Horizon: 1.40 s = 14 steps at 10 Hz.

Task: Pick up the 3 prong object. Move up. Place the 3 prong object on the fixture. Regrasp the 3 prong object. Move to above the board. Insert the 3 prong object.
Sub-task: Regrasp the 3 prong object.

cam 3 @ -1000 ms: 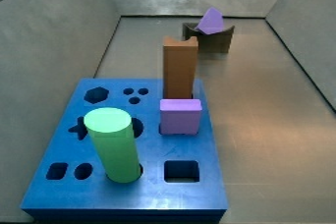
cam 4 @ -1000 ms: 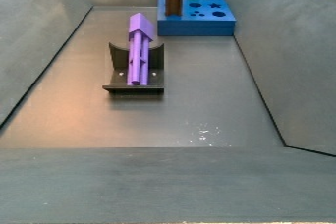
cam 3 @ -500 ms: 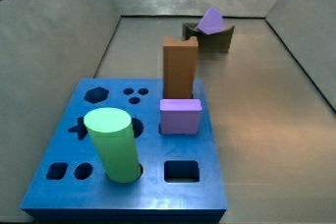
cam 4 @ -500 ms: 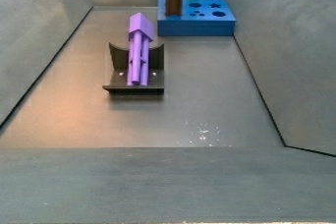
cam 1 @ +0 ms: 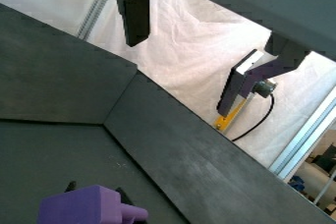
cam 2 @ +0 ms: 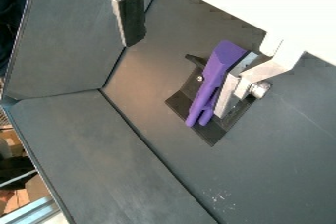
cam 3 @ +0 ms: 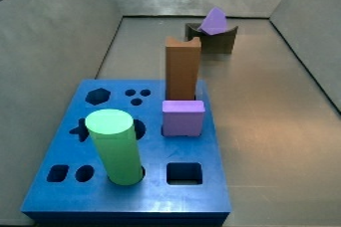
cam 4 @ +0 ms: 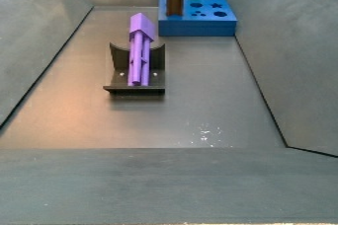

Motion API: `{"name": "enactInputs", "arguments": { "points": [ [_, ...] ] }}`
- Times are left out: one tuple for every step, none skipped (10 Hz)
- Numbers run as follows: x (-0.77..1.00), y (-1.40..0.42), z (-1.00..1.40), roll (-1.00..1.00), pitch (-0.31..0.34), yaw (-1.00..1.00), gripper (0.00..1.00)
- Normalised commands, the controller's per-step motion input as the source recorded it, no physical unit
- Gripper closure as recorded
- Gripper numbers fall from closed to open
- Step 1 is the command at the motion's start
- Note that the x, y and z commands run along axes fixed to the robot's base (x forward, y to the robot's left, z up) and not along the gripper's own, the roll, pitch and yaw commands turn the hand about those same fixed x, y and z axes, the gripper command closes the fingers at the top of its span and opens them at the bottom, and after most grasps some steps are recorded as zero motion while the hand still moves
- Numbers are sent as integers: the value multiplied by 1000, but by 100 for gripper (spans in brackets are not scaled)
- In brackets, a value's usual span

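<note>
Pincer hangs high over the bin, out of both side views; in both wrist views its flat silver fingers with dark pads are spread apart with nothing between them.

Largest in a side view is the big flat blue board with its cut-out holes, carrying a green cylinder, a tall brown block and a squat purple cube.

At twelve o'clock from it stands the small dark olive U-shaped fixture, and the light purple plastic 3 prong object lies across it.

By this showing, pick-up, lift and placing are done. Regrasp, travel above the board and insertion seem left.
</note>
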Motion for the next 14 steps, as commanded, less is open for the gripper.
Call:
{"name": "enactInputs", "arguments": {
  "points": [
    [316, -49, -24, 113, 85, 97, 0],
    [316, -49, -24, 113, 85, 97, 0],
    [316, -49, -24, 113, 85, 98, 0],
    [316, -49, -24, 113, 85, 98, 0],
    [316, -49, -24, 113, 85, 98, 0],
    [109, 41, -1000, 172, 95, 35, 0],
    [110, 42, -1000, 175, 93, 39, 0],
    [110, 32, -1000, 154, 88, 82, 0],
    [109, 23, -1000, 120, 94, 105, 0],
    [111, 20, -1000, 108, 91, 110, 0],
    [123, 14, -1000, 94, 77, 123, 0],
    [138, 9, -1000, 86, 62, 128, 0],
    [145, 3, -1000, 88, 49, 129, 0],
    [151, -4, -1000, 92, 37, 129, 0]
  ]
}}
